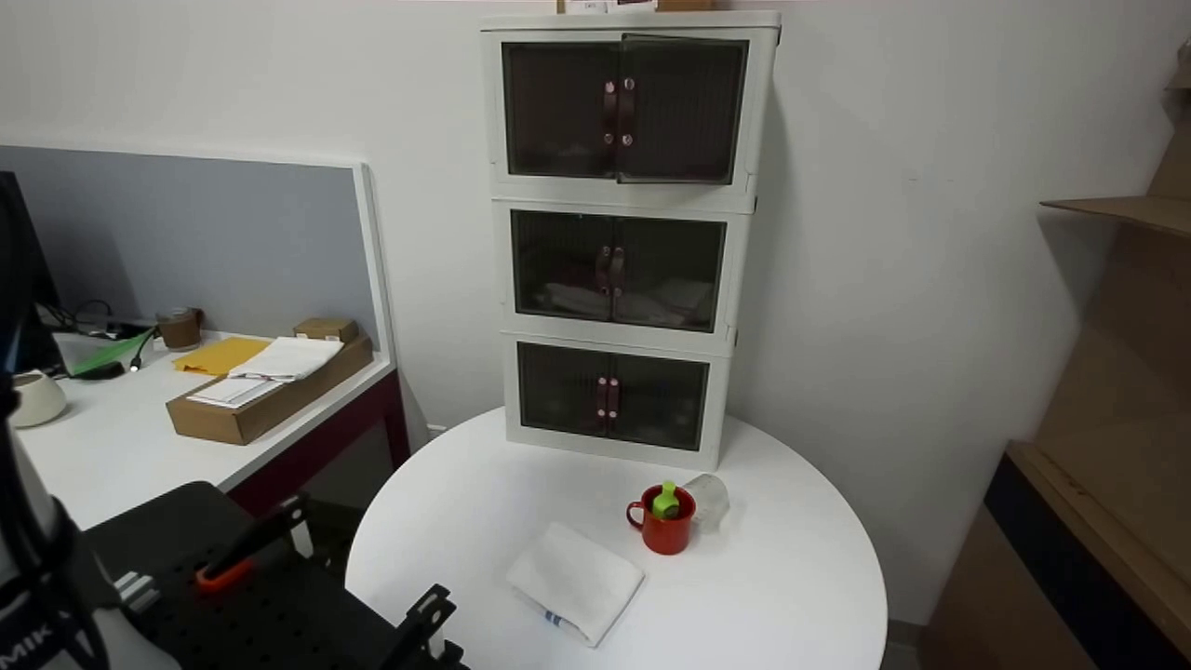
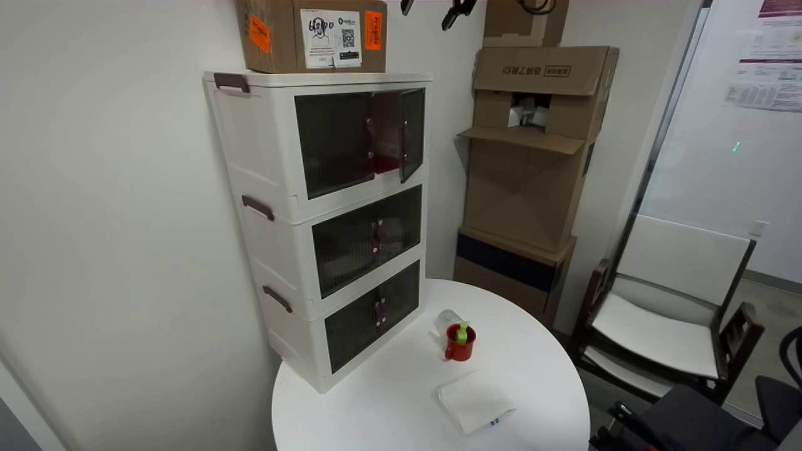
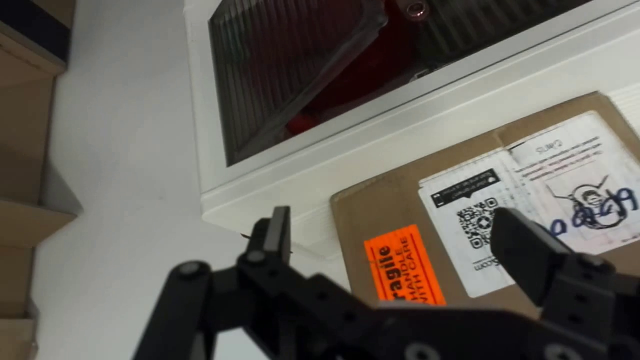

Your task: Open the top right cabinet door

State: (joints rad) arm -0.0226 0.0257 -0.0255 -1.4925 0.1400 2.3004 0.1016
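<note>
Top R cabinet door [image 1: 684, 112], a dark ribbed see-thru panel w/ a maroon strap handle [image 1: 628, 112], is on the upper tier of a white plastic three-tier cabinet [image 2: 250, 150] at the far edge of a round white table [image 1: 782, 577]. It's ajar: hinged on its R edge, L edge swung out toward the near side, red interior [image 2: 386, 164] showing betw. it & the closed dark L door [image 1: 558, 112]. Middle doors [image 1: 563, 247] & bottom doors [image 1: 563, 381] closed.

Black two-finger gripper [image 3: 392, 220]: fingers spread wide apart in wrist view; thru the gap shows a brown cardboard box [image 3: 390, 202] w/ orange sticker [image 3: 402, 267] & white label [image 3: 530, 200], which sits atop the cabinet. In an exterior view just the fingertips [image 2: 458, 12] poke in at the top edge, higher than the door & apart from it.

On the table, nearer than the cabinet: red mug [image 1: 666, 535] w/ a bright-green item [image 1: 666, 502] in it, too small to ID; clear tumbler [image 1: 711, 502] on its side just beyond, can't tell if touching. Folded white cloth [image 1: 577, 583] w/ blue stripes lies flat, nearer & L of mug.

L: white desk [image 1: 112, 419]. R of cabinet: stacked brown cartons [image 2: 514, 194], then white-seated chair [image 2: 658, 332].
</note>
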